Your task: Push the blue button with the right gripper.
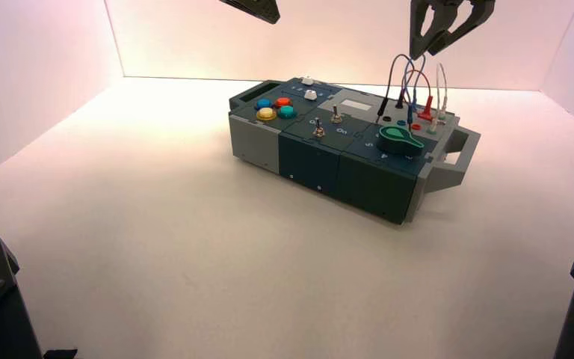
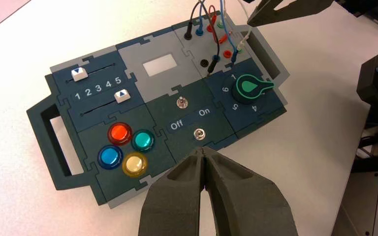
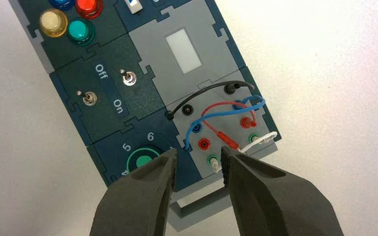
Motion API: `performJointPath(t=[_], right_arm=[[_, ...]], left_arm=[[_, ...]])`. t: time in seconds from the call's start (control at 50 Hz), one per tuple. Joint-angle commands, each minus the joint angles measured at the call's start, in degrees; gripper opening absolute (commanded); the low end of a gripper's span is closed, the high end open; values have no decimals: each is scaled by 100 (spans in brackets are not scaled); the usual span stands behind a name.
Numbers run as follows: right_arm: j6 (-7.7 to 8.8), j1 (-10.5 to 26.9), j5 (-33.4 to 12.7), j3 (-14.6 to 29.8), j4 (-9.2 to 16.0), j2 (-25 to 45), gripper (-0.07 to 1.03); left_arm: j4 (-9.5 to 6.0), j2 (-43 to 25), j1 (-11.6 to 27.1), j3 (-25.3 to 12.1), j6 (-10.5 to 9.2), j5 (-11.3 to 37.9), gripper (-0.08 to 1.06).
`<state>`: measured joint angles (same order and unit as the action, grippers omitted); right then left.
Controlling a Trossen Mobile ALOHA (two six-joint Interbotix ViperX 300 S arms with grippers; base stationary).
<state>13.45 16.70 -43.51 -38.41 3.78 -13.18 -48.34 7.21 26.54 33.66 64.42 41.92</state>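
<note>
The blue button (image 1: 263, 104) sits in a cluster of four round buttons at the left end of the box (image 1: 310, 157), beside the red, yellow and teal ones. It shows plainly in the left wrist view (image 2: 110, 157) and is cut off at the edge of the right wrist view (image 3: 61, 2). My right gripper (image 1: 427, 52) hangs open and empty high above the wire end of the box, far from the buttons; in its own view (image 3: 199, 160) the jaws stand apart over the sockets. My left gripper (image 1: 269, 16) is raised above the box's far side, shut and empty (image 2: 204, 152).
Looped wires (image 1: 411, 82) stand up from the sockets under my right gripper. Between there and the buttons lie the green pointer knob (image 1: 400, 138), two toggle switches (image 1: 327, 123) and two white sliders (image 1: 309, 87). White walls enclose the table.
</note>
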Motion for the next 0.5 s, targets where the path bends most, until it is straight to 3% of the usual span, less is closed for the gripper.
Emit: performJointPath(t=[0.02, 0.5], right_arm=[[9, 9, 26, 62, 0, -62, 49], [9, 9, 35, 62, 9, -97, 49]], left_arm=[[-18, 149, 0, -53, 62, -18, -3], [-18, 167, 0, -44, 62, -44, -3]])
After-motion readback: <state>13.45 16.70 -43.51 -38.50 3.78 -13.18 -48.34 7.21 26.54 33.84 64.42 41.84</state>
